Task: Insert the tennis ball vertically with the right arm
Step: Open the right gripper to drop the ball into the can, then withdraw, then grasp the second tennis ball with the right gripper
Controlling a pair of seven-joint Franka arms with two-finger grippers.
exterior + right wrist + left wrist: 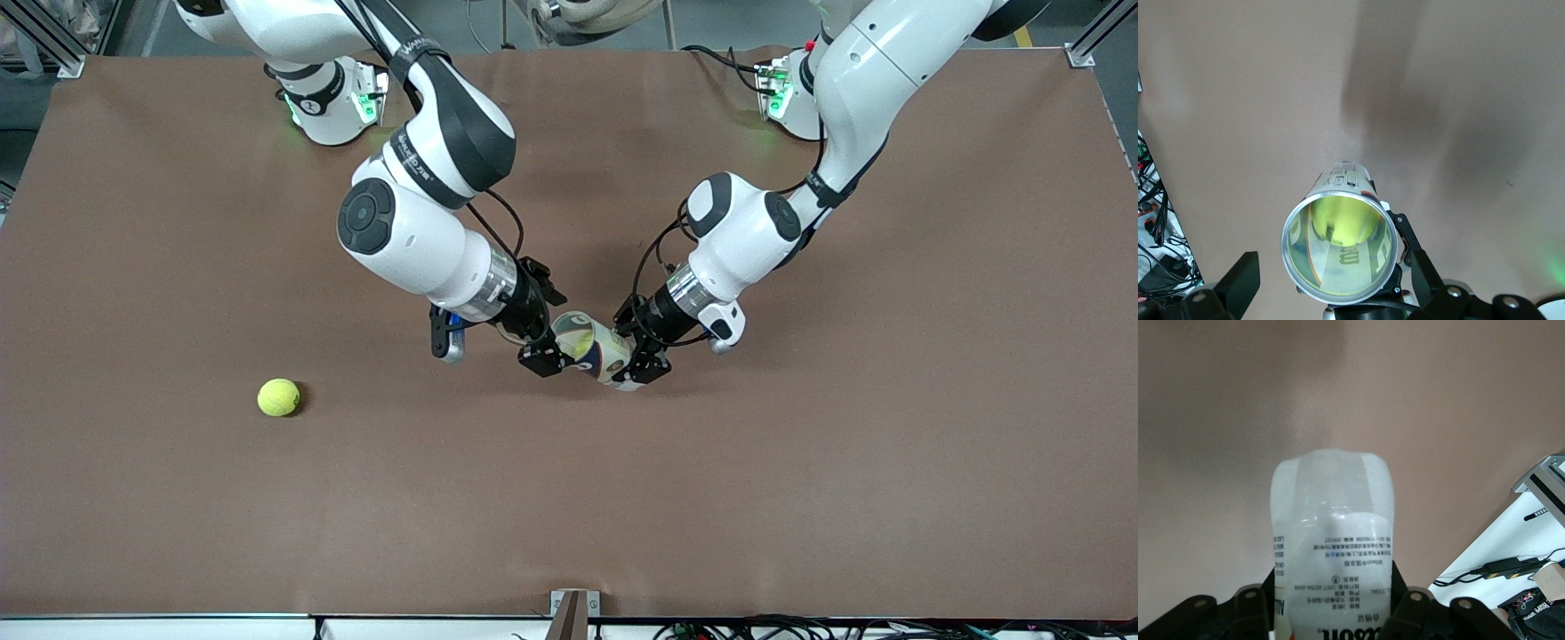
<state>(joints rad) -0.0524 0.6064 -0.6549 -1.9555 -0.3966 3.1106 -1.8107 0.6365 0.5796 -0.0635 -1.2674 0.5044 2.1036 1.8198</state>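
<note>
A clear tennis ball can (603, 353) is held off the table, tilted almost on its side, over the middle of the table. My left gripper (637, 343) is shut on its closed end (1333, 540). The can's open metal-rimmed mouth (1338, 248) faces my right gripper (544, 331), whose fingers (1239, 279) stand open, spread wide on either side of the rim and holding nothing. A yellow tennis ball (1341, 219) sits inside the can. Another tennis ball (278, 397) lies on the table toward the right arm's end, nearer to the front camera.
The brown table (800, 489) carries nothing else. Cables and a metal frame (1541, 477) lie off its edge in the left wrist view. Both arms lean in over the middle of the table.
</note>
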